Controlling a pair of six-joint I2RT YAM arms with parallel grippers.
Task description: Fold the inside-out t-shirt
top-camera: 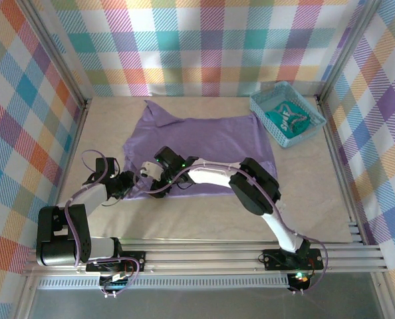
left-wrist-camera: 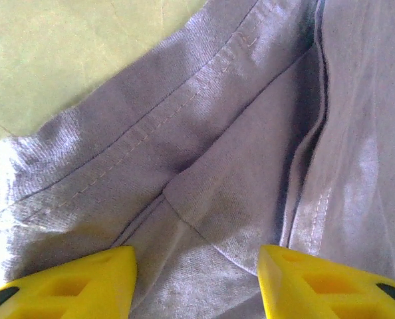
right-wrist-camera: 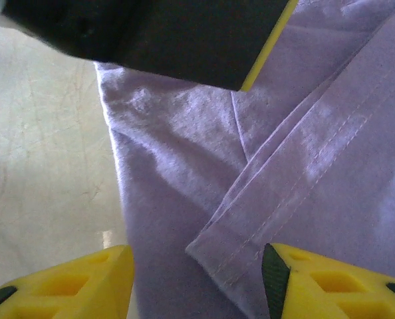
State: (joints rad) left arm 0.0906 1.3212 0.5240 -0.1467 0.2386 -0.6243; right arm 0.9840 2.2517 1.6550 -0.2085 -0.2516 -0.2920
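Risk at the near-left corner of the lavender t-shirt [top-camera: 204, 143], spread on the table [top-camera: 310, 199]: left gripper [left-wrist-camera: 196, 282] and right gripper [right-wrist-camera: 197, 282], both spread above the hem [right-wrist-camera: 287, 193], crowd together and may collide, or catch only one layer and bunch the cloth.

Three fabric walls close in the space: a far wall [top-camera: 211, 46], a left wall [top-camera: 18, 119] and a right wall [top-camera: 384, 133]. All carry a bright plaid of teal, purple, orange, yellow and white. Slanted aluminium posts [top-camera: 54, 53] mark the far corners. The tabletop [top-camera: 317, 193] is pale beige with a faint marbled grain, evenly lit without hard shadows. A ribbed aluminium rail [top-camera: 211, 256] runs along its near edge, and beyond that lies grey floor [top-camera: 217, 302].
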